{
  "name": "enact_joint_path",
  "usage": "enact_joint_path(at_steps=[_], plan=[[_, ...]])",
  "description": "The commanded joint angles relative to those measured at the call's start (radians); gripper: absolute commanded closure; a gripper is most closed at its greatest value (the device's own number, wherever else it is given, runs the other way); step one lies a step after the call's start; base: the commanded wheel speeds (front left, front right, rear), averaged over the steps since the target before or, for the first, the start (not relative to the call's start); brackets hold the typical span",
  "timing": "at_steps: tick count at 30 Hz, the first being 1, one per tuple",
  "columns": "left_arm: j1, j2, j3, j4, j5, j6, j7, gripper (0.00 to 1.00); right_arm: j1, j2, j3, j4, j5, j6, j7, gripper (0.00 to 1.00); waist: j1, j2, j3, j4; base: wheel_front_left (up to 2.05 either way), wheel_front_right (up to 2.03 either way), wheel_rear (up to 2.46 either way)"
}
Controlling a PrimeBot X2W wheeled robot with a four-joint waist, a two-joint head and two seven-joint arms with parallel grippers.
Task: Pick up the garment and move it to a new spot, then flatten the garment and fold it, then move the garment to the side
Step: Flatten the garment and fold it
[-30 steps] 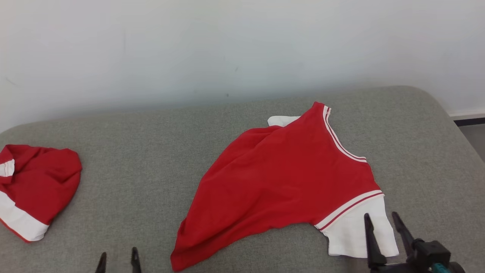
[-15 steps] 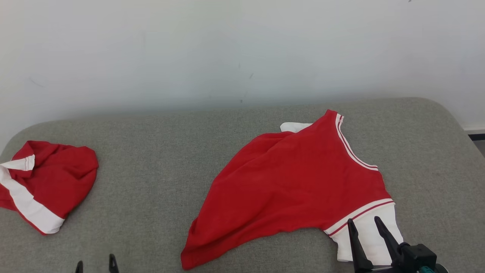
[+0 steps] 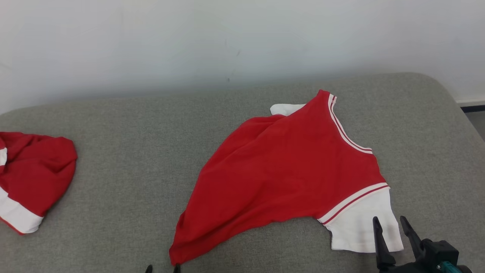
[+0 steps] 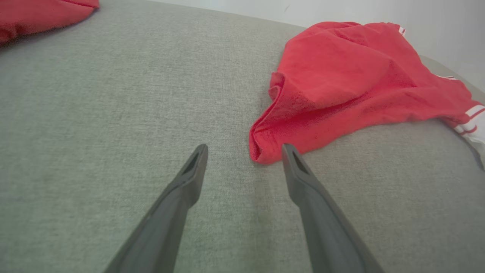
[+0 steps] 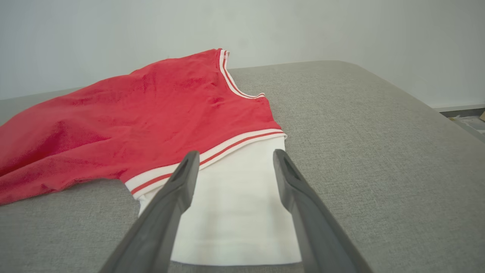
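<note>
Red garment [image 3: 288, 170] lying slantwise on gray pad [image 3: 113, 170], hem pointing near-L, collar far-R, L gripper [image 4: 244, 146] & R gripper [image 3: 388, 218] both standing wide apart

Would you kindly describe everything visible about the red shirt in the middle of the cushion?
The shirt is red knit with white sleeves and striped trim at neckline and sleeve seam. It lies unfolded and rumpled on the grey cushion, hem corner bunched. The open right gripper is over the near sleeve, contact unclear.
</note>
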Motion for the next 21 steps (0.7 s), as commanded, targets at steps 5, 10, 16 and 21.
enact_joint_path(at_steps=[5, 10, 16, 21], plan=[[-0.077, 0.002, -0.039, 0.038, -0.043, 0.005, -0.003, 0.0, -0.029, -0.017, -0.023, 0.01, 0.001, -0.002, 0.0, 0.0, -0.0001, 0.0, 0.08, -0.035, 0.0, 0.0, 0.0], [-0.124, 0.002, -0.079, 0.092, -0.071, 0.015, -0.003, 0.2, -0.055, -0.02, -0.044, 0.045, -0.011, -0.002, 0.0, 0.0, -0.0001, 0.0, 0.113, -0.039, 0.0, 0.0, 0.0], [-0.144, 0.001, -0.093, 0.125, -0.089, 0.027, -0.002, 1.0, -0.061, -0.012, -0.056, 0.077, -0.012, -0.002, 0.0, 0.0, -0.0001, 0.0, 0.129, -0.037, 0.0, 0.0, 0.0], [-0.149, 0.002, -0.067, 0.099, -0.057, 0.031, -0.002, 1.0, -0.062, -0.008, -0.038, 0.13, 0.013, -0.002, 0.0, 0.0, -0.0001, 0.0, 0.132, -0.03, 0.0, 0.0, 0.0]])
